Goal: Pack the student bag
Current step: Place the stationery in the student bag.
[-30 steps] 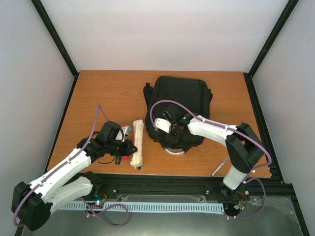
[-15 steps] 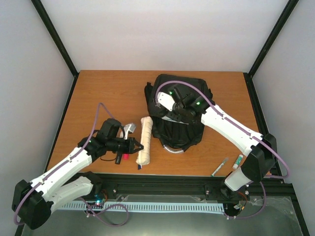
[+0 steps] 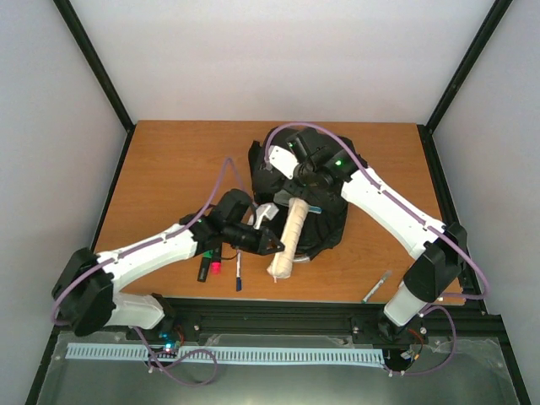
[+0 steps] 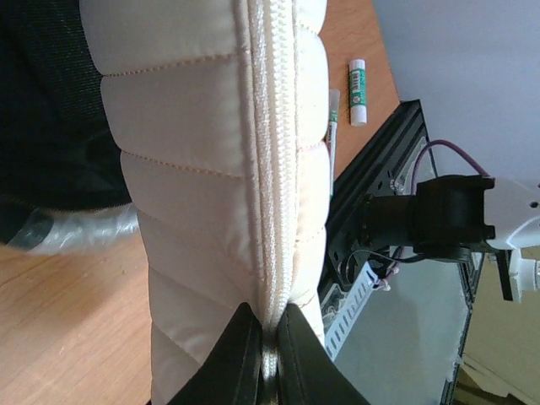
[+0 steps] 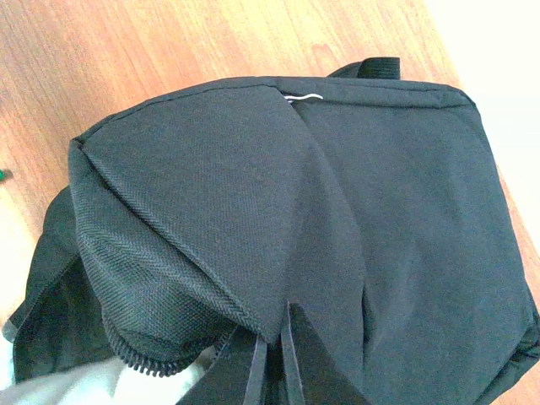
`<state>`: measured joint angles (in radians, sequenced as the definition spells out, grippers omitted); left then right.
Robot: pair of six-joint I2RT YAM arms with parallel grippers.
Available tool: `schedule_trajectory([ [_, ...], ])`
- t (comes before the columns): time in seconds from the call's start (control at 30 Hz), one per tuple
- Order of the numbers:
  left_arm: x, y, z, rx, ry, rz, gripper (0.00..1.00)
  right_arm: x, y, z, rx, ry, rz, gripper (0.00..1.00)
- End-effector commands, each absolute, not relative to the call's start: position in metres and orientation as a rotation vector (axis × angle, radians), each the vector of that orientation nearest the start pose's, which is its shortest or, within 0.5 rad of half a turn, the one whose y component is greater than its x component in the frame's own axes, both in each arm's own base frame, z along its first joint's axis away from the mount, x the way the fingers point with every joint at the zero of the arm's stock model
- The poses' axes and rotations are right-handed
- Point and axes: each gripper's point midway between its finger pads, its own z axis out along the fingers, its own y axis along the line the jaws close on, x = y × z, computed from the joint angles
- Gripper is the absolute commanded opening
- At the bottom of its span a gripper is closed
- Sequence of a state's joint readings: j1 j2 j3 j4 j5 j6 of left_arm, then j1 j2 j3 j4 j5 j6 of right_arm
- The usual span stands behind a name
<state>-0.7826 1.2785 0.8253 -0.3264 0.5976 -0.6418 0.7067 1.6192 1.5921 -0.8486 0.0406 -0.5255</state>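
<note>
Two slim pinches are the weak spots: the left gripper is clamped only on the zipper seam near the middle of the quilted white pouch, which could twist or slip free, and the right gripper nips just a fold of the black backpack to lift its mouth, a hold that could slide off and drop the flap onto the pouch. The backpack lies right of centre on the far half of the table, long axis near-to-far, zippered mouth facing the near edge, the pouch aimed in almost along that axis.
</note>
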Motion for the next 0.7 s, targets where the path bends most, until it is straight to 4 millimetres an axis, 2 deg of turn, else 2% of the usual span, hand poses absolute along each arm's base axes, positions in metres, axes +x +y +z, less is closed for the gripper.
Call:
schedule_trajectory([
  [0.0, 0.188, -0.341, 0.174, 0.595, 2.491, -1.297, 0.01, 0.343, 0.294, 0.292, -1.3, 1.9, 0.132, 0.03],
  [0.1, 0.2, -0.353, 0.167, 0.567, 2.493, -1.266, 0.01, 0.338, 0.296, 0.289, -1.311, 1.909, 0.171, 0.03],
  [0.4, 0.245, -0.399, 0.17, 0.493, 2.325, -1.362, 0.01, 0.324, 0.307, 0.282, -1.339, 1.931, 0.3, 0.03],
  [0.6, 0.26, -0.424, 0.176, 0.538, 2.252, -1.415, 0.01, 0.318, 0.31, 0.279, -1.355, 1.937, 0.341, 0.03],
  [0.67, 0.266, -0.43, 0.171, 0.549, 2.26, -1.401, 0.01, 0.316, 0.31, 0.275, -1.361, 1.941, 0.355, 0.03],
])
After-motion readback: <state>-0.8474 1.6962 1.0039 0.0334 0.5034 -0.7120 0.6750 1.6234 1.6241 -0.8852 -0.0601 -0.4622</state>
